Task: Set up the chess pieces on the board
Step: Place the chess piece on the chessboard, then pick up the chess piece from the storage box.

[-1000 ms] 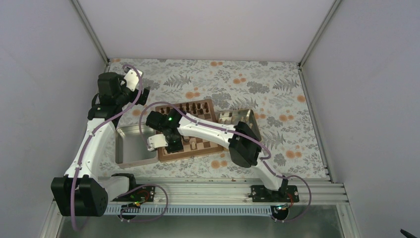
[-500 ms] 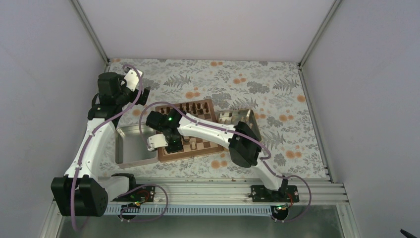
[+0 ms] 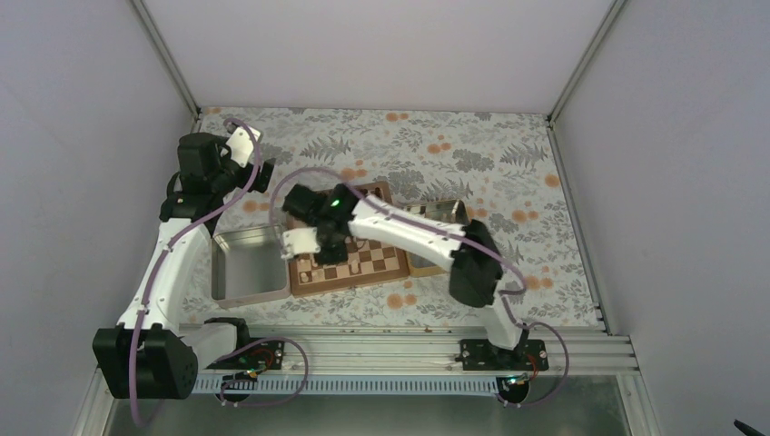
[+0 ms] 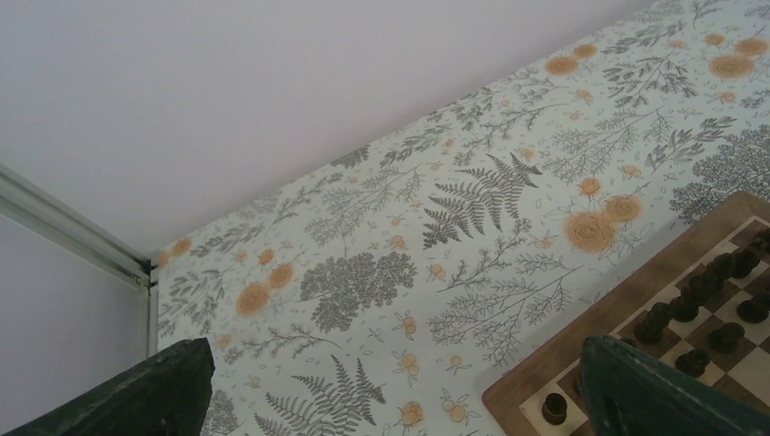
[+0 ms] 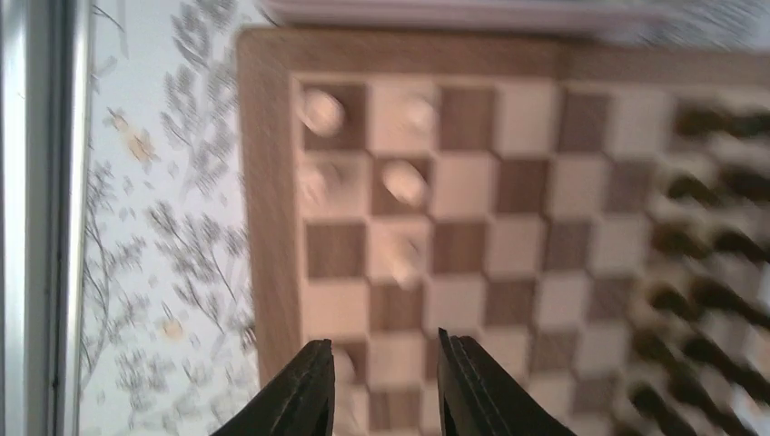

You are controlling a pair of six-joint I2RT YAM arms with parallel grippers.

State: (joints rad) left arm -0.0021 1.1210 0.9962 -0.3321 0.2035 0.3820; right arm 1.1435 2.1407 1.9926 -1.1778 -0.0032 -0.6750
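Board under parted right tool, seemingly empty; left tool spread wide

Floral cloth, the board corner with dark pieces lower right, left tool fingers wide apart.

1. We see the left arm and the right arm, both with white link shells and black joint housings.
2. A lilac cable runs along each arm.
3. A small green light glows on the right wrist.
4. The right gripper has dark, nearly black fingers.
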